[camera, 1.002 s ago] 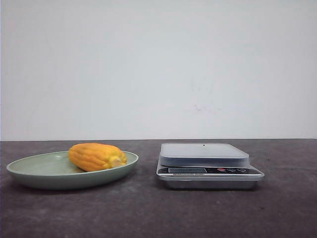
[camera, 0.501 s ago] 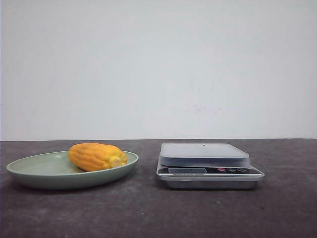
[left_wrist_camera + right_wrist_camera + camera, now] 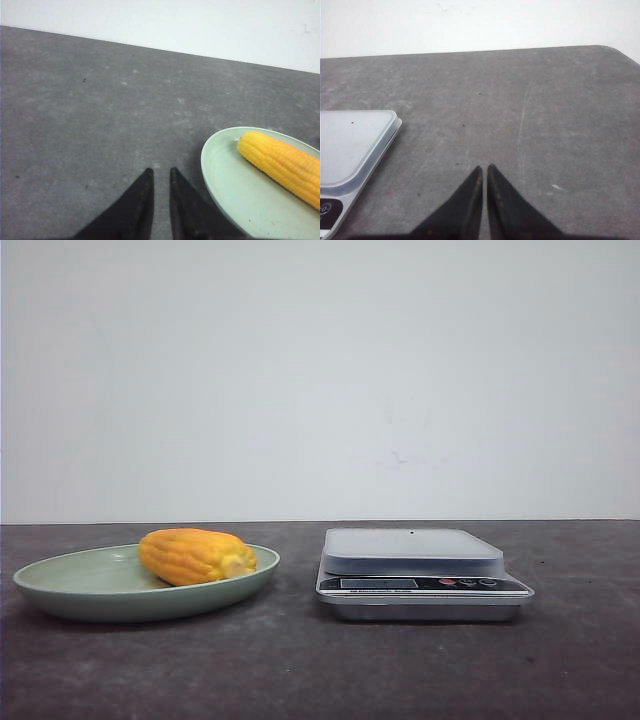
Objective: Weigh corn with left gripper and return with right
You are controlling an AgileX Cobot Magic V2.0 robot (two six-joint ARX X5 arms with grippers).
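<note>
The left gripper (image 3: 161,175) is hovering over the bare bench (image 3: 90,125) with its fingers nearly together, holding nothing, just beside the green plate (image 3: 70,585). The corn (image 3: 195,556) is lying on its side in this plate. Right of the plate the scale (image 3: 420,575) is sitting unloaded. Beyond it the right gripper (image 3: 485,172) is hanging almost closed and empty.
</note>
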